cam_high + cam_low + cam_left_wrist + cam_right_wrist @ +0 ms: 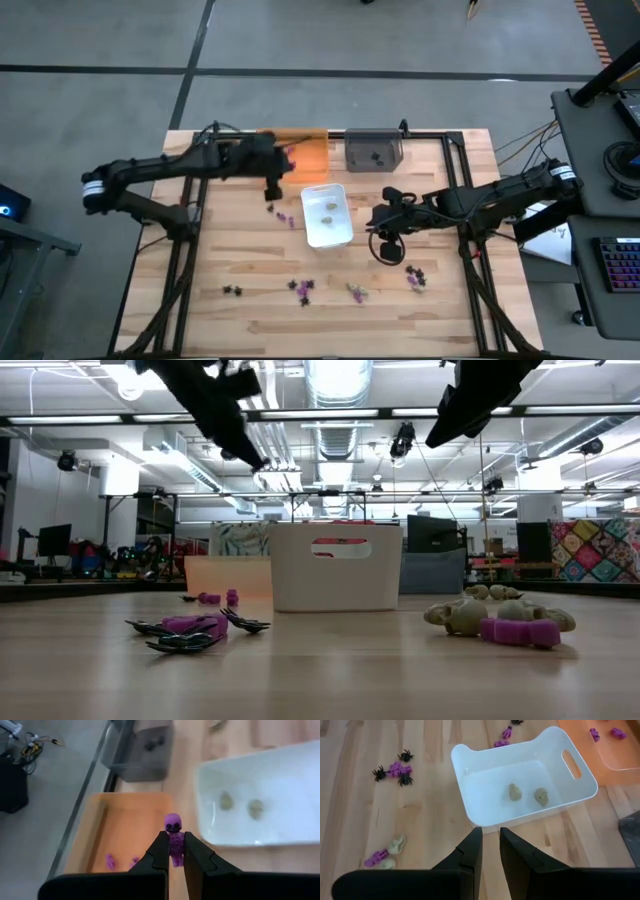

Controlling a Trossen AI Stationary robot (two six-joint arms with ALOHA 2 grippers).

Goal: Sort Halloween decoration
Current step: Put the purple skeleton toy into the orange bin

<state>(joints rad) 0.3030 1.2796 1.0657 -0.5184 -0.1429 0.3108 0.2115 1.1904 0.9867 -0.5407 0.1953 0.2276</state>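
Note:
My left gripper point(176, 851) is shut on a purple skeleton figure point(173, 836) and holds it over the orange tray point(125, 817), which has two purple pieces point(110, 861) in it. From above, the left gripper point(287, 155) sits at the orange tray point(310, 158). My right gripper point(491, 834) hovers just beside the white tray point(470, 765), its fingers a narrow gap apart with nothing between them. The white tray holds two pale beige pieces point(515, 792). Loose purple, black and beige decoration pieces point(300, 288) lie along the table's near part.
A grey tray point(373, 150) with black pieces stands beside the orange one at the back. More loose pieces lie left of the white tray point(280, 212) and near the right gripper point(415, 277). A black frame borders the table.

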